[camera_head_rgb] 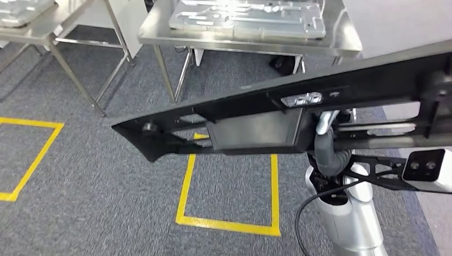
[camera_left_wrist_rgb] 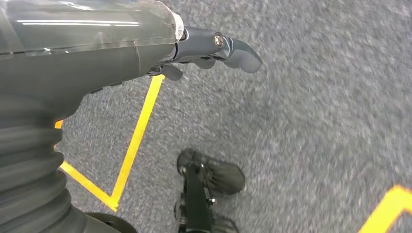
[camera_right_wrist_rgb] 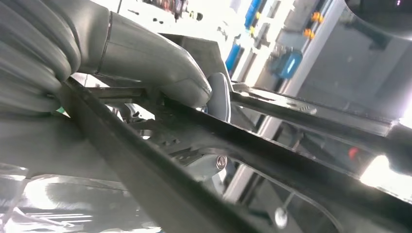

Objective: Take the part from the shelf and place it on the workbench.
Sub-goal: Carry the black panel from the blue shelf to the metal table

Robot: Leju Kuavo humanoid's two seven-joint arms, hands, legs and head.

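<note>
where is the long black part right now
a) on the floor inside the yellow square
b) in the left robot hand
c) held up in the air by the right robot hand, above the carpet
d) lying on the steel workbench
c: the head view shows the long black part carried across the frame above the grey carpet, gripped by the right robot hand; the steel workbench is ahead.

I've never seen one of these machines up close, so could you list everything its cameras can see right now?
Part: one, black, long, carried across the head view, tilted.
Workbench: one, steel, ahead, bearing a grey tray.
Second table: one, steel, far left.
Floor squares: yellow tape on grey carpet.
Right hand: silver-grey, gripping the part.
Left hand: dark grey, hanging over the carpet, holding nothing.
</note>
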